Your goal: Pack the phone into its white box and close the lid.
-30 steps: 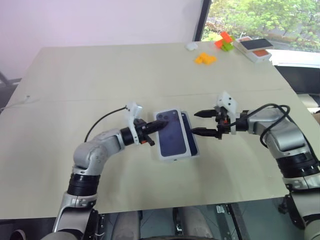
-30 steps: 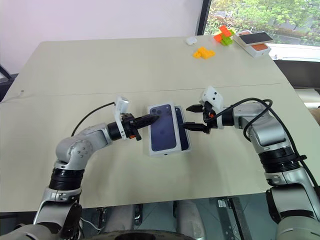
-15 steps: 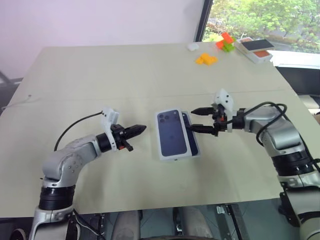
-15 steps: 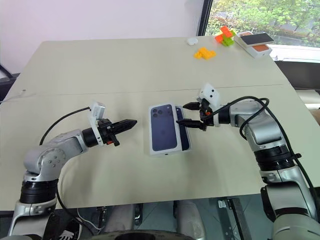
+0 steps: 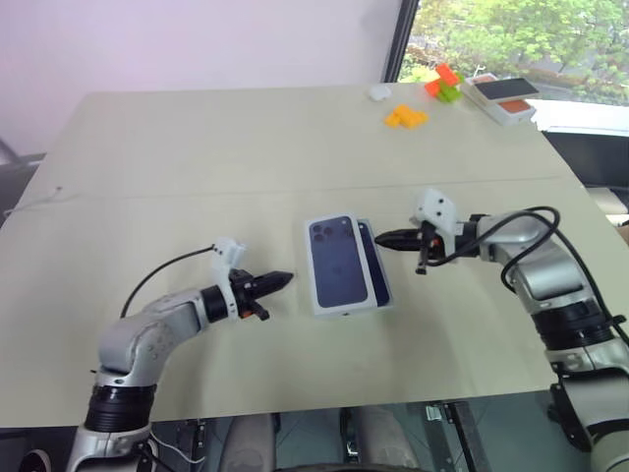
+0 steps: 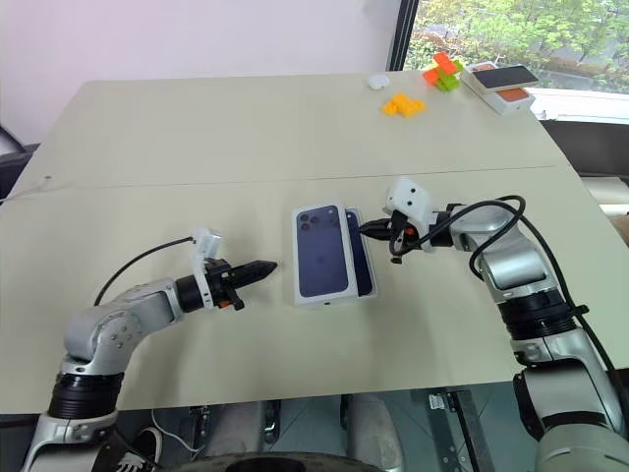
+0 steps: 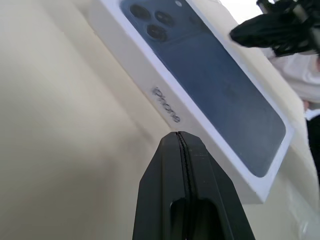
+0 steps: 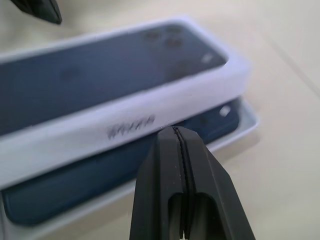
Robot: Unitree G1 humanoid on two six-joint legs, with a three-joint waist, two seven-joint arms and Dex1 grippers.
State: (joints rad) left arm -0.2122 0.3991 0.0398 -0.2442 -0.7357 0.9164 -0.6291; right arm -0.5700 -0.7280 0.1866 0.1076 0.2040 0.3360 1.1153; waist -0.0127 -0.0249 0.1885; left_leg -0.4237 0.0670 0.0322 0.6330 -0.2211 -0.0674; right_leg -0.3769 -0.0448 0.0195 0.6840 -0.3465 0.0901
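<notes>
The lid (image 5: 339, 264), white with a dark-blue phone picture on top, lies askew over the white box (image 8: 243, 128) in the middle of the table, shifted to the left. The navy phone (image 5: 378, 264) sits in the box, and a strip of it shows along the lid's right side. My left gripper (image 5: 282, 279) is shut and empty, a short way left of the lid and pointing at its side. My right gripper (image 5: 386, 238) is shut with nothing in it. Its tips are close to the lid's right edge, above the exposed phone (image 8: 100, 172).
Far back right on the beige table (image 5: 197, 147) are orange blocks (image 5: 404, 116), an orange-and-green block (image 5: 442, 81), a small white object (image 5: 377, 91) and an orange-and-white box with a dark top (image 5: 501, 95). The table's front edge runs just below my arms.
My left gripper has pulled back from the lid's left side, to the left and lower. My right gripper has gone from open to shut near the lid's right edge. The lid stays put.
</notes>
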